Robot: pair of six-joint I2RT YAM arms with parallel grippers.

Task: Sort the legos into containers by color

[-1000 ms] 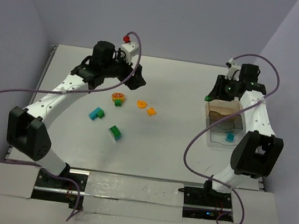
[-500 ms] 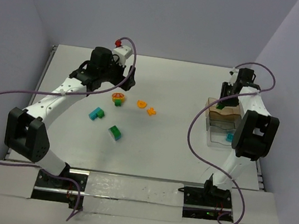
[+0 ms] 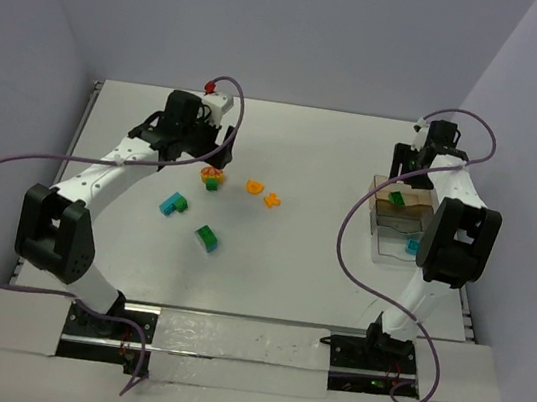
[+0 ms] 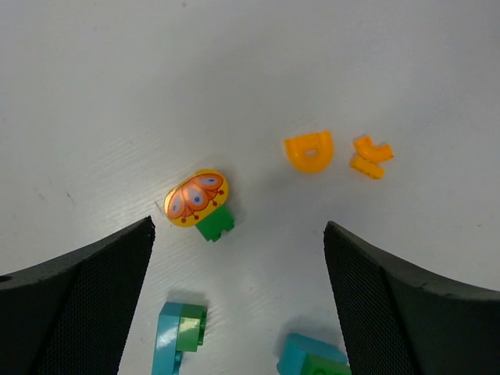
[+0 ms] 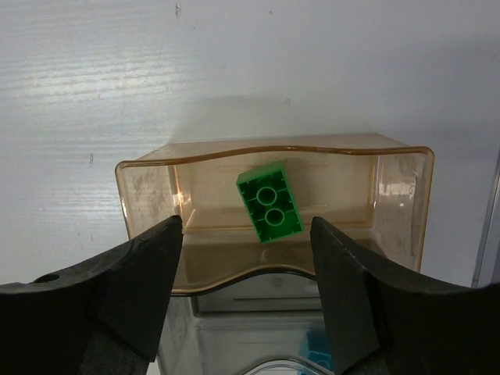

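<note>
My left gripper [image 3: 208,148] is open and empty, hovering just behind an orange butterfly-print round lego on a green brick [image 3: 211,177]; in the left wrist view this piece [image 4: 198,198] lies between my fingers, nearer the left one. Two orange legos [image 4: 308,151] [image 4: 370,156] lie farther out. Two teal-and-green legos [image 4: 180,336] [image 4: 312,361] lie near the bottom edge. My right gripper [image 5: 246,226] is open and empty above the tan container [image 5: 273,148], where a green lego [image 5: 269,201] lies. The clear container [image 3: 404,244] adjoins it and holds a teal lego [image 3: 412,246].
The loose legos spread over the table's middle left [image 3: 206,238] [image 3: 174,204] [image 3: 263,193]. Purple cables loop from both arms; a red ball [image 3: 211,84] tips the left one. The containers stand near the table's right edge.
The right arm swung so its gripper stands open over the tan container, and the green lego now lies in it. My left gripper shifted a little left and nearer, toward the butterfly piece.
</note>
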